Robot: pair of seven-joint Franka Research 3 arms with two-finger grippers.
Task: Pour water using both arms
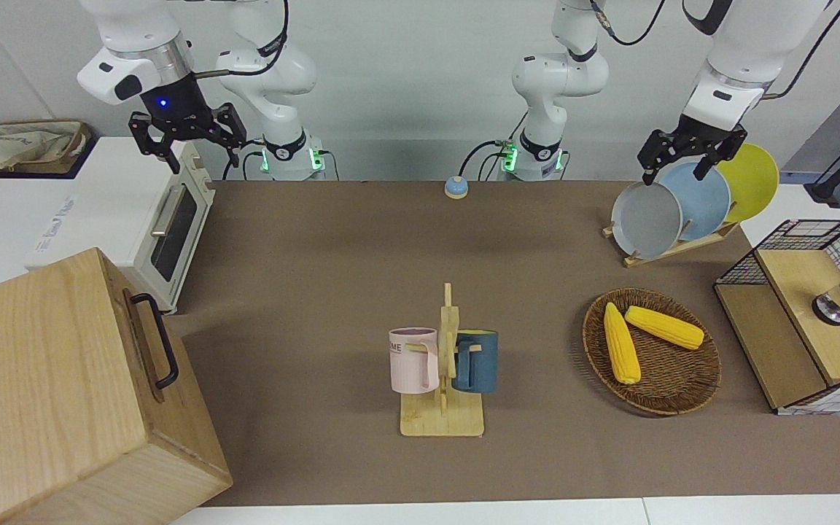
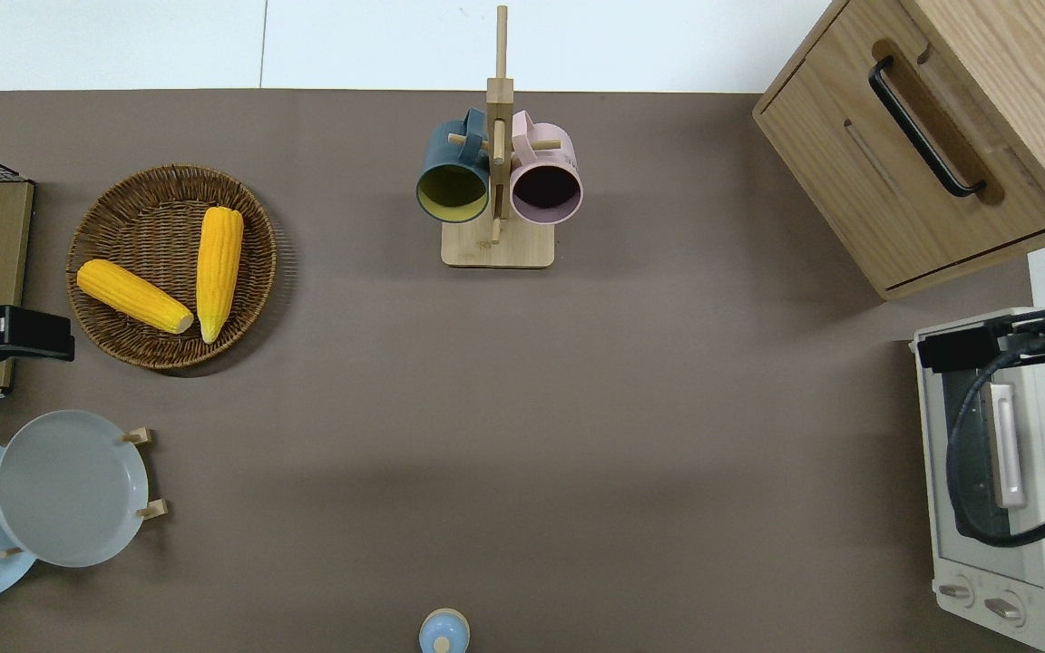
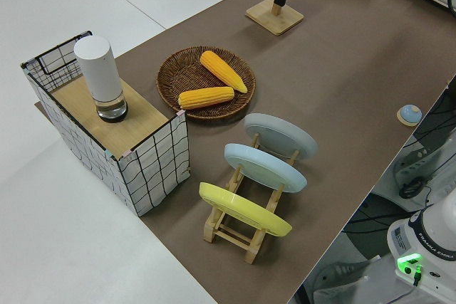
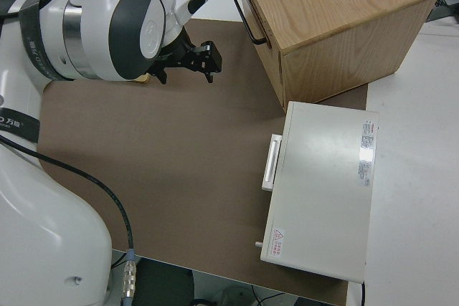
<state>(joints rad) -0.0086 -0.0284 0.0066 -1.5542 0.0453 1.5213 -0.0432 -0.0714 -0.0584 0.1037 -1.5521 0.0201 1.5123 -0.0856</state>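
A pink mug (image 1: 413, 359) and a dark blue mug (image 1: 477, 361) hang on a wooden mug rack (image 1: 442, 421) in the middle of the table, toward the edge farthest from the robots. A white cylinder with a glass base (image 3: 100, 76) stands on a wire-framed wooden crate (image 1: 799, 321) at the left arm's end. My right gripper (image 1: 187, 135) is open and empty, up in the air over the toaster oven (image 2: 1021, 472). My left arm is parked, its gripper (image 1: 691, 154) open and empty.
A wicker basket (image 1: 682, 399) with two corn cobs lies between the mug rack and the crate. A plate rack (image 1: 642, 257) holds grey, blue and yellow plates. A wooden cabinet (image 1: 63, 394) stands at the right arm's end. A small blue bell (image 1: 456, 188) sits near the robots.
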